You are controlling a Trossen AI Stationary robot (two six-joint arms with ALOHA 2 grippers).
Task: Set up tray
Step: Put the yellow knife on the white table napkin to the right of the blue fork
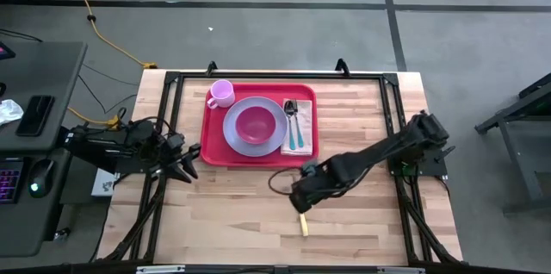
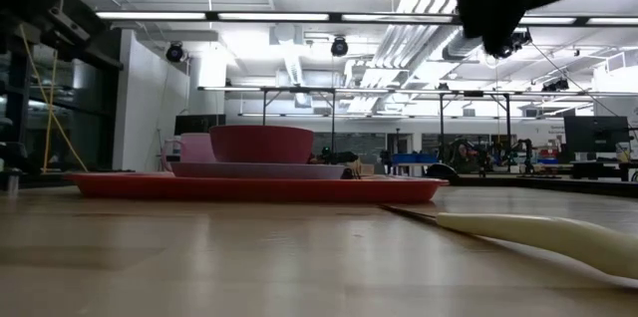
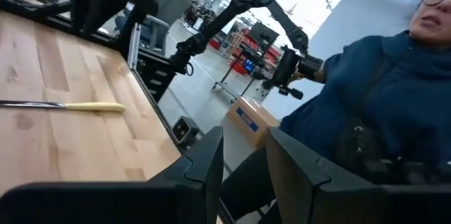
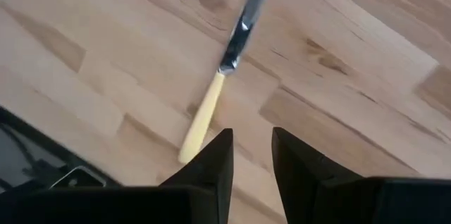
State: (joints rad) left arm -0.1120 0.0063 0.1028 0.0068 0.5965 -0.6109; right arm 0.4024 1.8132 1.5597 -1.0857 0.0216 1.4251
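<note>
From where I stand the tray (image 1: 213, 140) sits at about twelve o'clock from the table's middle, already carrying a lavender plate (image 1: 232, 130) with a dark pink bowl (image 1: 256, 123) on it, a small pink cup (image 1: 221, 93) at its ten o'clock corner, and a napkin (image 1: 306, 139) bearing a spoon and a teal-handled piece at its three o'clock side; what looks to be missing is the knife (image 4: 218, 77), which lies on the bare wood at roughly five o'clock from the tray, well apart from it; so I judge the step in hand to be fetching that knife.

The right gripper (image 4: 250, 155) hovers well above the table, to one side of the knife's cream handle, fingers slightly parted with a narrow gap and nothing between them; the next move, I reckon, calls for lining that gap across the handle, dropping down to the wood and pinching a thin, flat thing that may slide or tip.

The left gripper (image 3: 244, 159) waits over the table's nine o'clock side, fingers a little apart, empty.

From above, the right arm covers most of the knife, leaving only the handle's end showing; from table height the knife's handle runs off the picture's edge and the tray's contents overlap, so the cutlery on the napkin cannot be made out; a person in a dark blue top shows beyond the table.
</note>
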